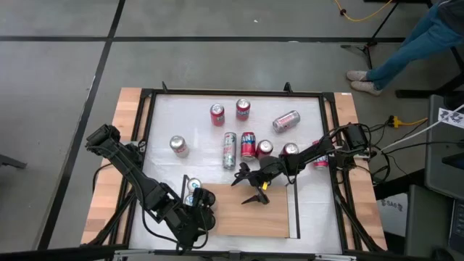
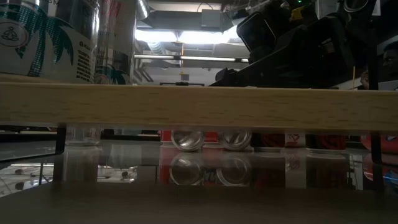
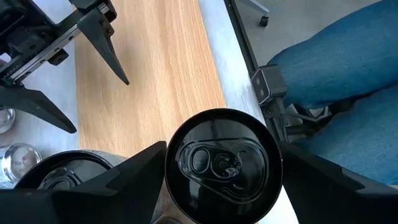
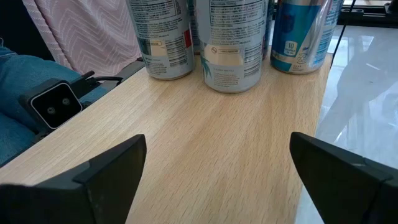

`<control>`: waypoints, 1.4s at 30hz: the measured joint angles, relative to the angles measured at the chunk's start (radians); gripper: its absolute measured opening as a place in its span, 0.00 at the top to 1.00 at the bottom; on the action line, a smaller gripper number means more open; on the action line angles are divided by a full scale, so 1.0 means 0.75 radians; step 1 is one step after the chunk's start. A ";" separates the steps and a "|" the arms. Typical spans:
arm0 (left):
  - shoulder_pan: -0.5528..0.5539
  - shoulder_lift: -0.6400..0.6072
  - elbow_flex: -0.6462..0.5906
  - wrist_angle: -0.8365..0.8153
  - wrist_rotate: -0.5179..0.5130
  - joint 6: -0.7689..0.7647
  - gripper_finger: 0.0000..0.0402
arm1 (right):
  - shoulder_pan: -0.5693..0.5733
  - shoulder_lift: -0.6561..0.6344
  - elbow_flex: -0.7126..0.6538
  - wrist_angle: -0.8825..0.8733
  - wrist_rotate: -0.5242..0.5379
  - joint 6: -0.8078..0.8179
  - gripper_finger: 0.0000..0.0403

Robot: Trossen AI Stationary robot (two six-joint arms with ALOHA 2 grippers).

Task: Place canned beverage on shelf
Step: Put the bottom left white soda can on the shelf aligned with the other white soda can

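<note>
The shelf (image 1: pixel 254 217) is a light-wood panel at the table's near edge, and several cans (image 4: pixel 233 43) stand upright at its left end. My left gripper (image 1: pixel 197 214) is at that end, shut on a black-topped can (image 3: pixel 222 165). A second dark-topped can (image 3: pixel 68 177) stands right beside it. My right gripper (image 1: pixel 244 188) hovers open over the middle of the shelf (image 4: pixel 217 137), nothing between its fingers, pointing at the cans. My left gripper holds the black-topped can by its upper wall just below the rim (image 3: pixel 168 163), one finger (image 3: pixel 134 174) on each side. The fingers slant down from the table's left near corner. The can is upright. Its own body hides its base.
Several red and silver cans (image 1: pixel 249 145) stand or lie on the white tabletop (image 1: pixel 304 109) behind the shelf. A black rail (image 1: pixel 293 210) runs along the shelf's right side. A person's jeans-clad legs (image 3: pixel 336 81) are just beyond the table's near edge, by a small camera box (image 4: pixel 56 102).
</note>
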 joint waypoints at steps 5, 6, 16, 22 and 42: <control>0.000 0.000 0.000 0.017 -0.004 0.000 0.28 | 0.000 0.000 0.000 0.000 0.000 0.000 0.04; 0.000 0.000 0.000 0.024 -0.008 0.000 0.28 | 0.000 0.000 0.000 0.000 0.000 0.000 0.04; 0.003 -0.002 0.001 0.031 -0.034 0.001 0.28 | -0.001 0.001 0.000 0.001 0.000 0.000 0.04; 0.009 -0.002 0.002 0.031 -0.045 0.001 0.28 | 0.000 0.000 0.000 0.000 0.000 0.000 0.04; 0.011 -0.002 0.002 0.031 -0.045 0.001 0.28 | 0.000 0.001 0.000 0.000 0.000 0.000 0.04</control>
